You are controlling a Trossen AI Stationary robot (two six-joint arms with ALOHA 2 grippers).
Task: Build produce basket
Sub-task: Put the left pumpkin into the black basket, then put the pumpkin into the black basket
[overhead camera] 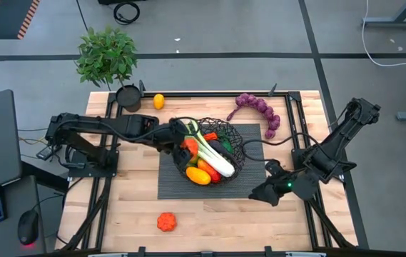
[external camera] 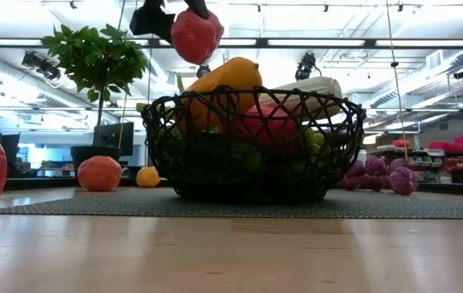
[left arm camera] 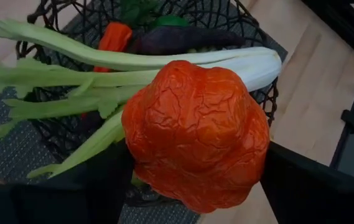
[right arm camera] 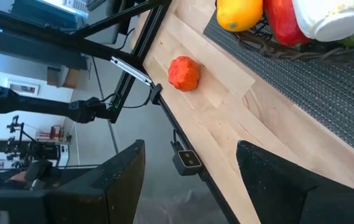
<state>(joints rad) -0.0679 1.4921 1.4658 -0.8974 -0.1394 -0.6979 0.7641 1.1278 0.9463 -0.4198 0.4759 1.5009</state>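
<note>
The black wire basket (overhead camera: 240, 143) stands on a grey mat at the table's middle, holding a leek (overhead camera: 213, 155), a yellow fruit (overhead camera: 198, 175) and other produce. My left gripper (overhead camera: 185, 140) is over the basket's left rim, shut on a wrinkled orange-red tomato (left arm camera: 195, 134), which the low view shows above the basket as the tomato (external camera: 196, 36). A second tomato (overhead camera: 165, 222) lies on the bare wood near the front edge. My right gripper (overhead camera: 265, 191) hangs open to the right of the mat with nothing between its fingers. My left gripper pinches the tomato between its two fingers, one on each opposite side (left arm camera: 132, 146). The fingers (left arm camera: 105, 183) come slanting down from the table's left. The tomato is lifted clear, above the basket's left rim (external camera: 162, 106) and the leek's green leaves.
A potted plant (overhead camera: 108, 57) and a lemon (overhead camera: 158, 101) stand at the far left; purple onions (overhead camera: 260, 111) lie at the far right. The low view shows another reddish round fruit (external camera: 99, 173) left of the basket. Bare wood lies along the front edge.
</note>
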